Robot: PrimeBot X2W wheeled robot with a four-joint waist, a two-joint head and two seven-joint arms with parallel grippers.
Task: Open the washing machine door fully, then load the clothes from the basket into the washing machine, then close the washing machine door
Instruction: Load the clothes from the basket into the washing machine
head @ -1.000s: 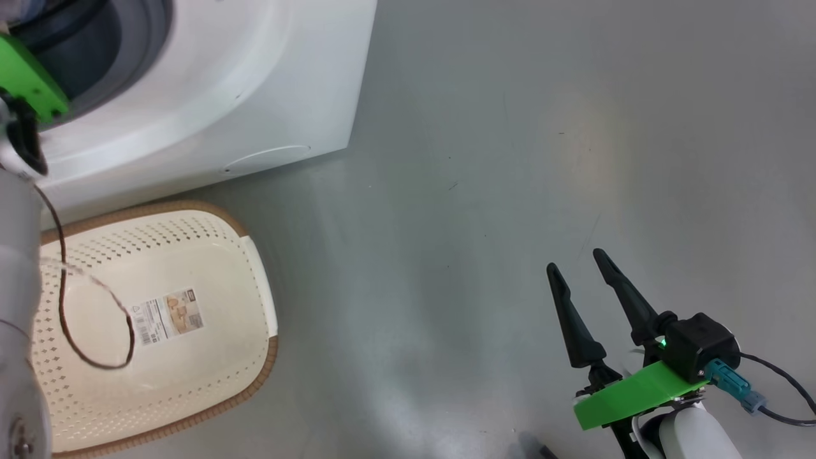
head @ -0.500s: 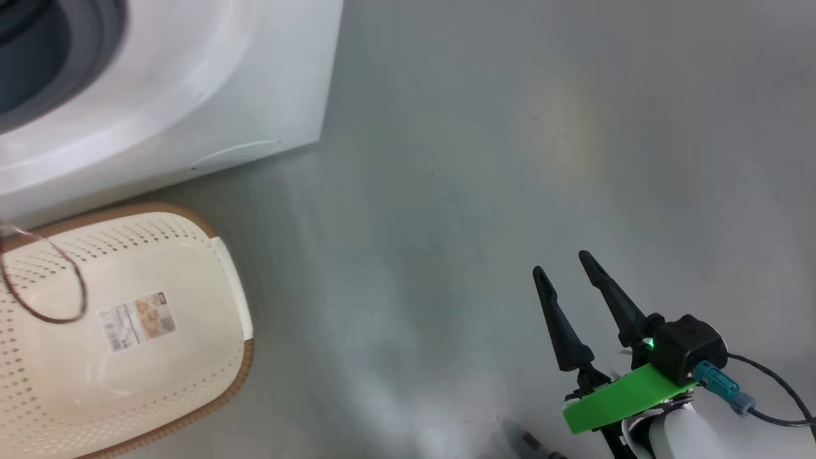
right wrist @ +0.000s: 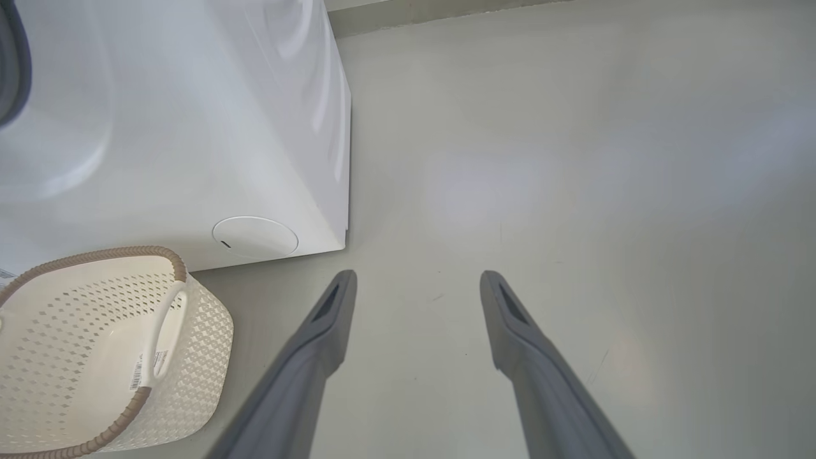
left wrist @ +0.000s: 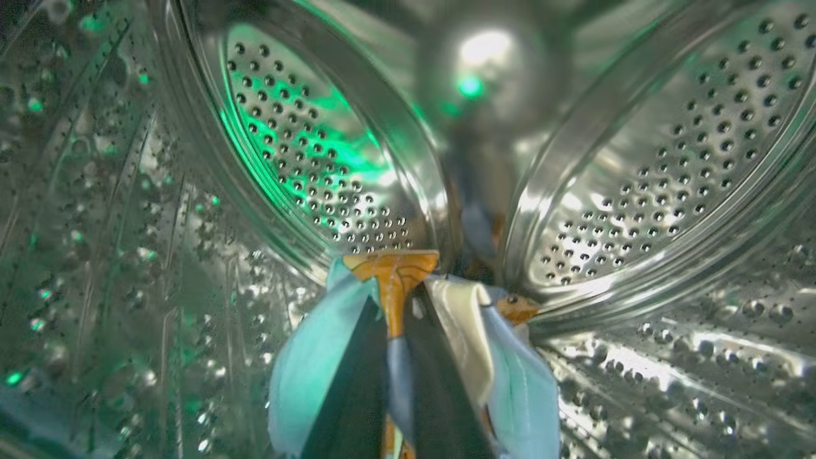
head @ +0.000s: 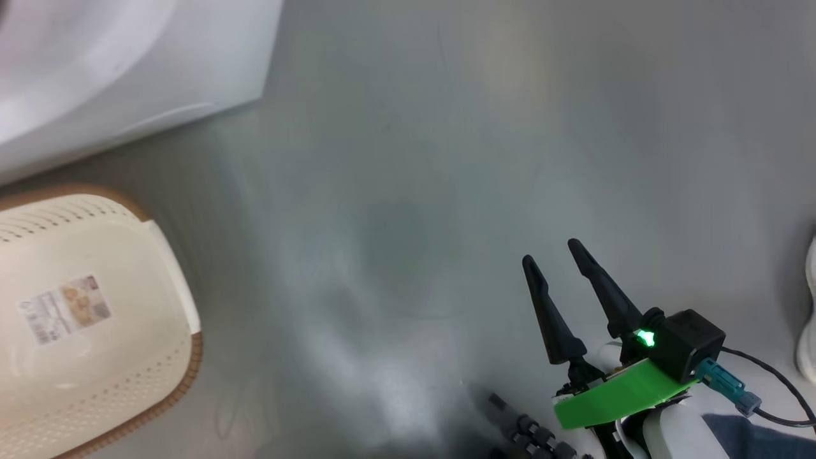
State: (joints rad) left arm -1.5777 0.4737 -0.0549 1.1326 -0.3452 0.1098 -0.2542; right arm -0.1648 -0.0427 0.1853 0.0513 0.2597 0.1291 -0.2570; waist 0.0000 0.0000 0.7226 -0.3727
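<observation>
- Deep in the steel drum (left wrist: 637, 159) of the washer (right wrist: 191, 127): left claw (left wrist: 396, 305), pinched tight on the clothes (left wrist: 306, 376).
- Clothes: light blue cloth with orange print and a cream fold, bunched round both fingers, low against the drum's back wall.
- All round that claw: perforated metal, two raised ribs fanning out to either side, green glints on the steel.
- Over bare grey floor (head: 414, 159): right claw (head: 551, 250), spread wide, holding nothing, well apart from washer and basket (head: 146, 287).
- Behind its fingers: green bracket (head: 612, 395), black block with a lit green lamp (head: 645, 338), teal plug (head: 723, 382) and dark cable (head: 771, 382).
- Washer white, at the upper left of the head view; round cap (right wrist: 255, 237) low on its front, near the corner.
- Basket on the floor just in front of the washer, cream with a brown rim, inside bare down to its label (head: 64, 309).
- Label: small pictures and barcode-like stripes, print too blurred to read.
- At the right edge of the head view: a white shape (head: 808, 306), too cut off to tell.
</observation>
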